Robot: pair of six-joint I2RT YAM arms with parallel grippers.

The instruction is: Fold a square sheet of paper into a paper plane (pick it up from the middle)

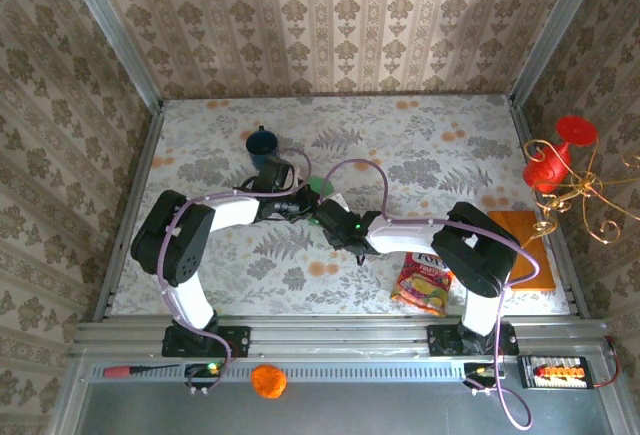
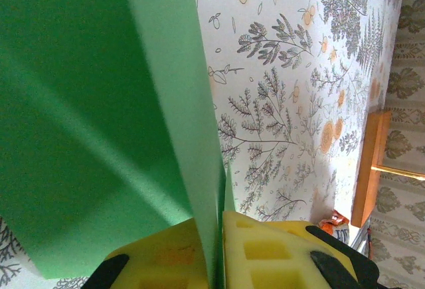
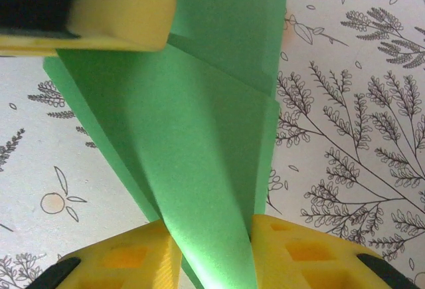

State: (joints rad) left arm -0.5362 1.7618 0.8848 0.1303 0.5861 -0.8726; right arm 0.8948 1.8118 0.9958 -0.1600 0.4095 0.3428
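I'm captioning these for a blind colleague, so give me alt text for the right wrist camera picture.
Folded bright-green paper, creased across, rises from between the right gripper's two yellow fingers at the bottom edge. Another yellow finger overlaps the paper at top left. Behind is a white table surface printed with ferns and oranges.

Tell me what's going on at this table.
Two robot arms are working a sheet of green paper above the middle of the flowery table. The left tool is pinched shut on a folded edge. The right tool has the creased paper running between its fingers, which stand apart; whether they grip it is unclear. Several creases show, so the folding looks partway done.
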